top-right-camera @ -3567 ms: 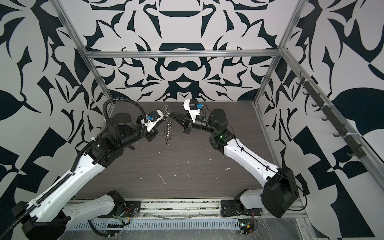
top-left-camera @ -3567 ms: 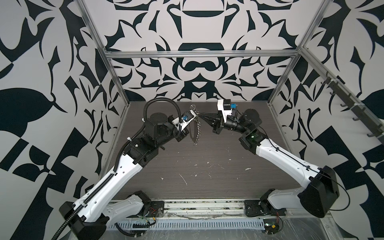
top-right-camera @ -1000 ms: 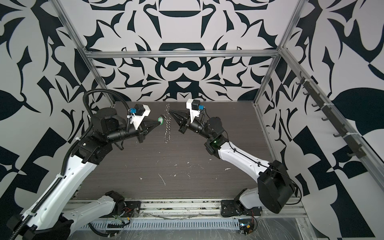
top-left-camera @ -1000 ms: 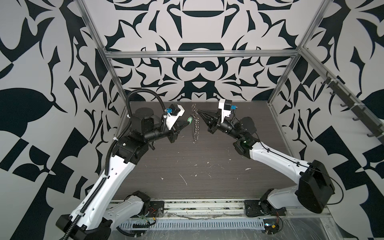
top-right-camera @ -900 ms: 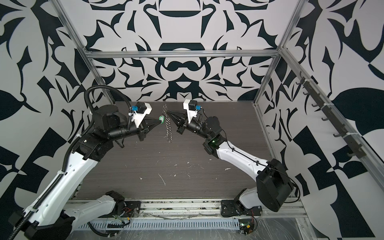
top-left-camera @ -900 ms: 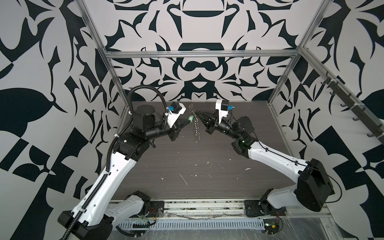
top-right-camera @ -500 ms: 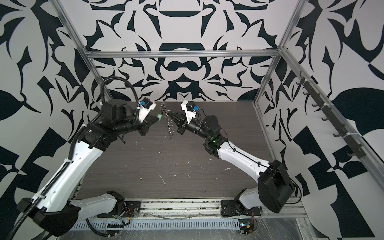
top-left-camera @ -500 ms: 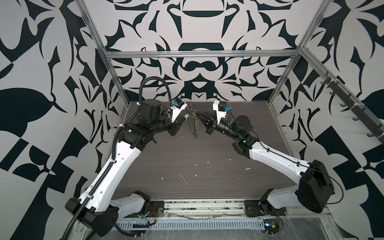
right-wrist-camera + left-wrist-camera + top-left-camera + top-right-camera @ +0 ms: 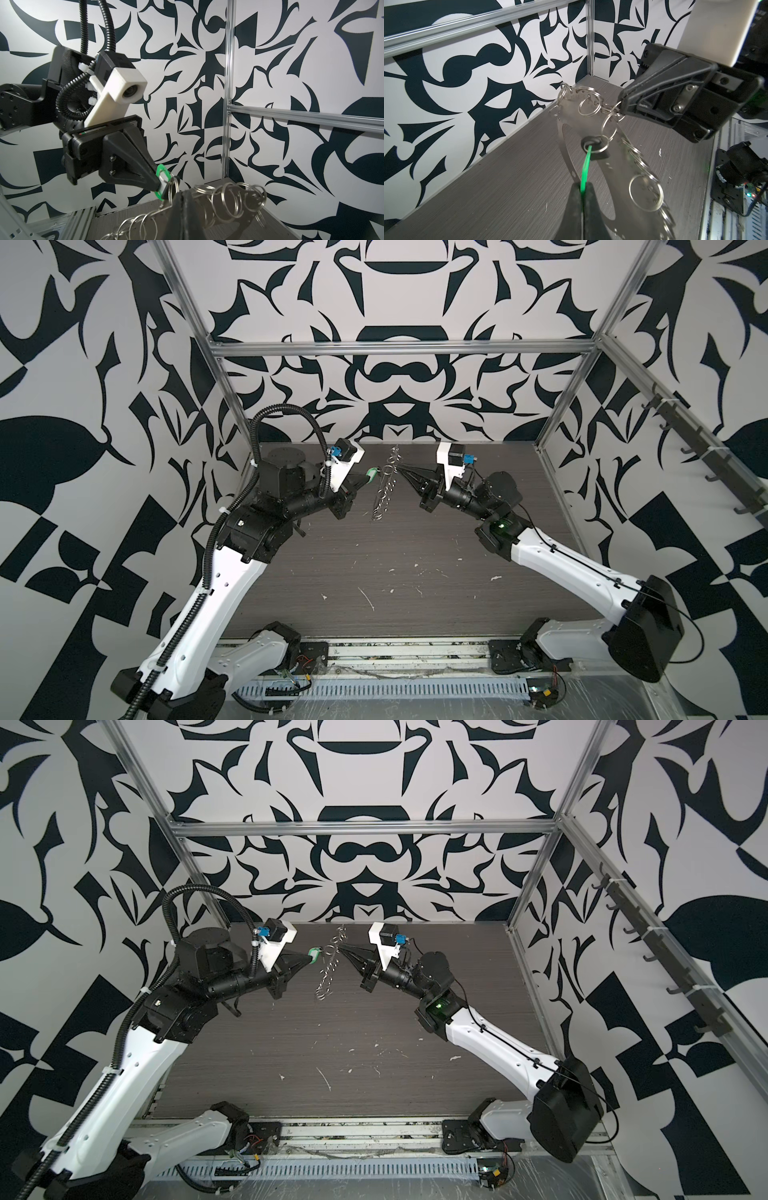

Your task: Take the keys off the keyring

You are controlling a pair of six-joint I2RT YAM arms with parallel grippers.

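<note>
The keyring (image 9: 384,489) hangs in the air over the back of the table, a flat pale metal loop (image 9: 572,106) strung with several silver split rings (image 9: 645,193). My right gripper (image 9: 401,467) is shut on its upper part, also seen in the right wrist view (image 9: 185,194). The keys are a dark key (image 9: 593,145) joined to a green tag (image 9: 163,180), and they still hang on a split ring of the loop. My left gripper (image 9: 583,185) is shut on the green tag (image 9: 371,475) just left of the loop. Both top views show the two grippers (image 9: 309,959) (image 9: 343,948) facing each other.
The dark wood-grain table (image 9: 395,572) carries small white scraps (image 9: 365,597) near its middle. Patterned walls with aluminium frame posts (image 9: 232,406) close in the back and both sides. A cable tray (image 9: 374,689) runs along the front edge.
My left arm's elbow and wrist have swung toward the left, while its fingertips stayed on the green tag. The right gripper has kept its hold on the keyring and barely moved.
</note>
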